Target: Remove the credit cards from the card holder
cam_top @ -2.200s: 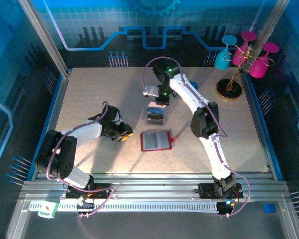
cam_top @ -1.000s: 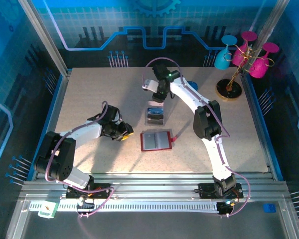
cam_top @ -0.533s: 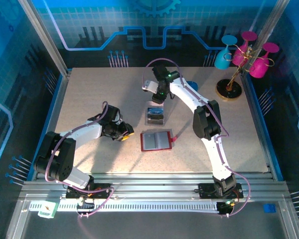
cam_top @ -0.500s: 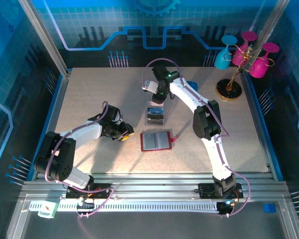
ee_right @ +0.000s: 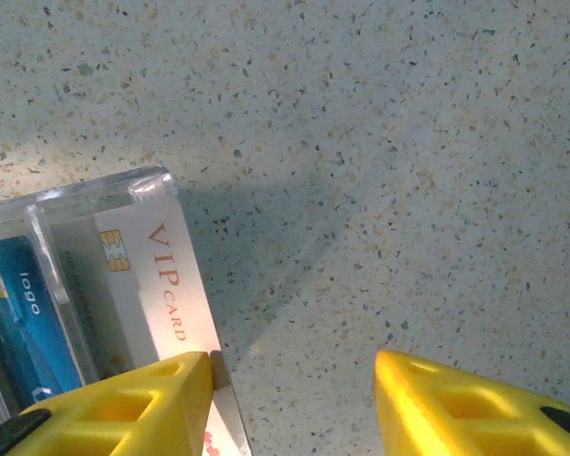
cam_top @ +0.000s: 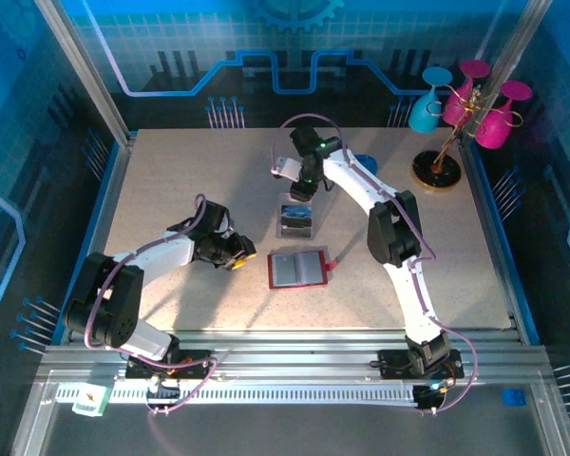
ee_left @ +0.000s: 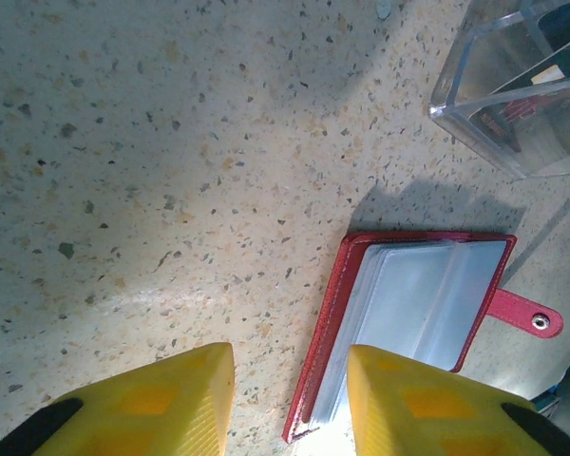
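Observation:
The red card holder (cam_top: 296, 269) lies open on the table, its grey pockets (ee_left: 427, 302) facing up and its snap strap (ee_left: 535, 321) pointing right. My left gripper (cam_top: 238, 258) is low at its left edge and open (ee_left: 290, 404), both yellow fingers (ee_left: 413, 404) over bare table. Several credit cards stand in a clear tray (cam_top: 295, 228), among them a blue one (ee_right: 19, 313) and a pale VIP card (ee_right: 161, 285). My right gripper (cam_top: 302, 190) hovers over the tray's far end, open (ee_right: 294, 404), its left finger (ee_right: 123, 408) beside the VIP card.
A stand with pink and blue glasses (cam_top: 456, 114) occupies the back right corner. A small blue object (cam_top: 366, 161) lies behind the right arm. The clear tray (ee_left: 518, 90) sits just beyond the holder. Bare speckled table (cam_top: 171, 180) stretches to the left and right.
My right wrist has shifted slightly over the tray's far end. The left arm and the card holder have stayed put.

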`<state>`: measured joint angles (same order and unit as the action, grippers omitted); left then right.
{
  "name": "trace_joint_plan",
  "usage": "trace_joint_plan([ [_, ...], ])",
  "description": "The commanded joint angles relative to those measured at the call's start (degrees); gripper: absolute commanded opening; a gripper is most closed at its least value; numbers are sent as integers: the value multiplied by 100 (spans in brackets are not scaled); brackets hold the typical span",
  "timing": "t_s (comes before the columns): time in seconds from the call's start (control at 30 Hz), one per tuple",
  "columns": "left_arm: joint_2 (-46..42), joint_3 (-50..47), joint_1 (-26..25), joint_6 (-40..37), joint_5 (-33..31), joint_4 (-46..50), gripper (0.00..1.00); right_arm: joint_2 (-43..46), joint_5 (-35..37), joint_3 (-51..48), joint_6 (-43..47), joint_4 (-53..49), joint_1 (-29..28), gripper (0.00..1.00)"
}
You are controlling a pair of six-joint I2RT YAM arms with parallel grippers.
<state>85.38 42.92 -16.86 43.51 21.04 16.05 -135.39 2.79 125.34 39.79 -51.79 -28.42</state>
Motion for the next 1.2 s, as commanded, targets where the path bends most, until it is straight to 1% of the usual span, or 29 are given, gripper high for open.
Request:
trace_joint_plan([
  [0.0, -133, 2, -67, 3, 6, 43, 37, 523, -114, -220, -133, 128, 7, 49],
  [0.17, -10, 122, -147, -17, 23, 38, 37, 1170, -171, -799, -310, 405, -58, 49],
  [0.33, 37, 263, -253, -18, 6, 49, 37, 1943, -294, -1675, -690, 870, -175, 49],
  [0.5, 19, 300, -374, 32, -60, 38, 37, 2795, -540, -2664, -1333, 1332, -298, 49],
  [0.67, -1, 379, -549, 53, -184, 56, 37, 3416, -886, -3533, -2101, 1739, -437, 50],
  [0.77, 13, 454, -661, 70, -295, 86, 37, 3665, -1048, -3944, -2531, 1904, -533, 50],
  [0.93, -92, 437, -984, 230, -532, 22, 37, 3933, -1336, -4405, -3146, 2043, -763, 49],
  [1.07, -200, 345, -1231, 382, -741, -66, 37, 4092, -1443, -4834, -3779, 2297, -899, 53],
  [1.17, -308, 197, -1277, 506, -798, -241, 37, 4176, -1654, -5106, -4204, 2496, -941, 52],
])
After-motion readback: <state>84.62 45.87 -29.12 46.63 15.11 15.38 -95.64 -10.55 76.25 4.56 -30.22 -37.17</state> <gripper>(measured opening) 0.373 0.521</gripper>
